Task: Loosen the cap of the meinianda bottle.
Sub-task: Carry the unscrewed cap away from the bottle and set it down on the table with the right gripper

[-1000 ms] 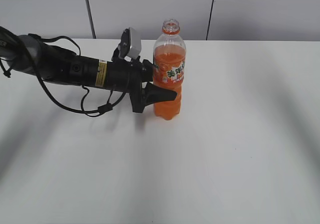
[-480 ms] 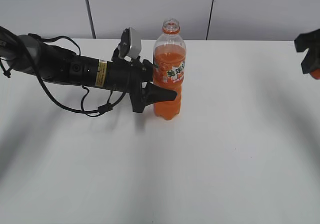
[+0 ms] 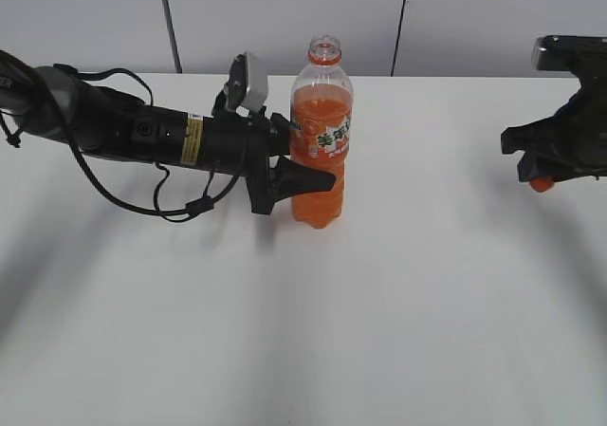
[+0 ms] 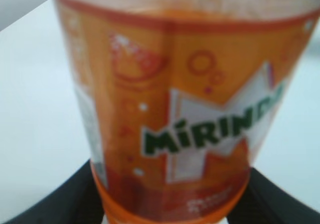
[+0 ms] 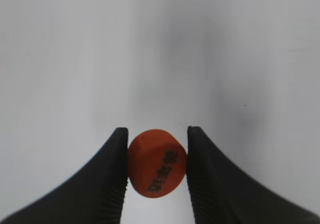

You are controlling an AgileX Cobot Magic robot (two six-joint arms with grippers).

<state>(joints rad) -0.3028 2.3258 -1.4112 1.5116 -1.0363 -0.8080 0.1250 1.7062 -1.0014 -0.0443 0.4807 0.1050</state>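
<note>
Right gripper (image 3: 541, 181) now further in at 3 o'clock, jaws clamped on cap (image 5: 157, 169). Left gripper (image 3: 302, 168) jaws clamped on meinianda bottle (image 3: 321, 132). Lower cap gently onto counter (image 3: 427, 284), clear of bottle.

The meinianda bottle (image 4: 170, 114) label reads "MIRIND" (cut off at the edge); the cap (image 5: 157, 162) print reads "美年达".

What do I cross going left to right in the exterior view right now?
Left arm → left pincer clamped on the meinianda bottle, its neck open → bare table → right pincer holding the cap above the table's right side.
</note>
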